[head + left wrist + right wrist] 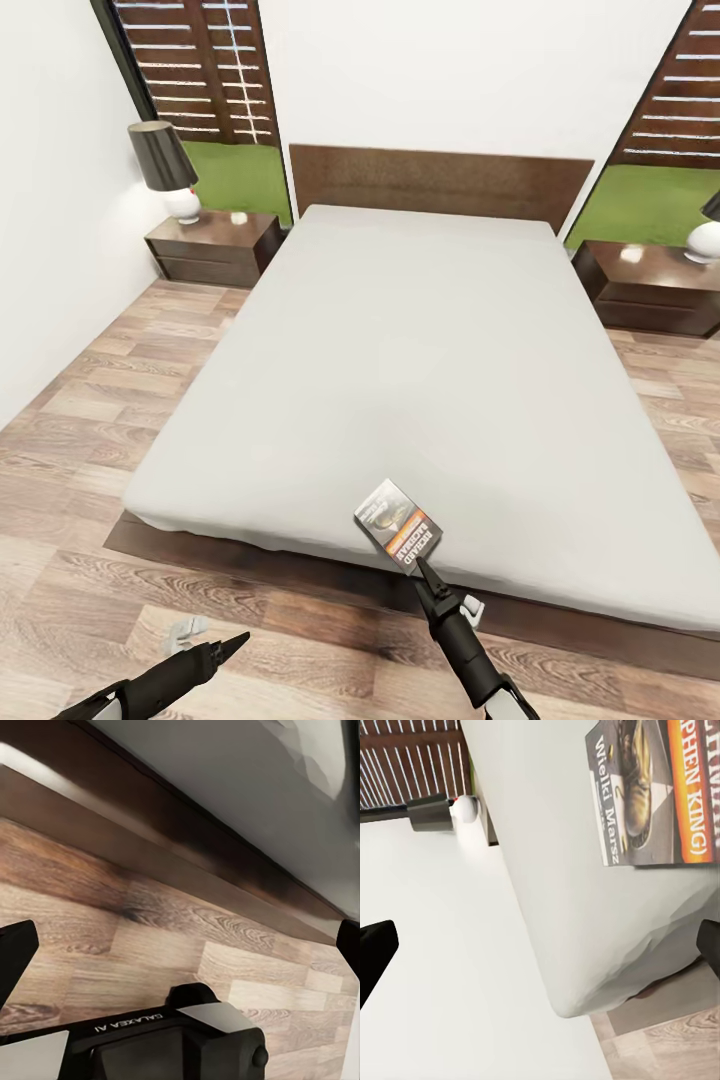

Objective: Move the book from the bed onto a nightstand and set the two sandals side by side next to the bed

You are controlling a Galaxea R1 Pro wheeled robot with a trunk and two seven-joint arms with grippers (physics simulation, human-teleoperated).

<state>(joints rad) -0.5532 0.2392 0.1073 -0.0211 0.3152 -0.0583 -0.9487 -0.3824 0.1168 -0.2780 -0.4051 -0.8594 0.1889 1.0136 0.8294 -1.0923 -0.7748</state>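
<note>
The book (398,535) lies flat on the bed's pale mattress (400,360), close to its foot edge, dark cover with orange lettering facing up. My right gripper (424,577) points at the book's near corner from just off the mattress edge, a little short of it. In the right wrist view its two fingers stand wide apart with nothing between them, and the book (649,791) lies ahead. My left gripper (228,646) hovers over the floor at the foot of the bed, open and empty. Both nightstands (212,245) (650,285) flank the headboard. The sandals are out of view.
A lamp stands on each nightstand, a dark-shaded one (165,165) at the left and another (705,238) at the right. The dark bed frame (172,847) juts out low past the mattress. Wood-plank floor (110,400) runs along both sides of the bed.
</note>
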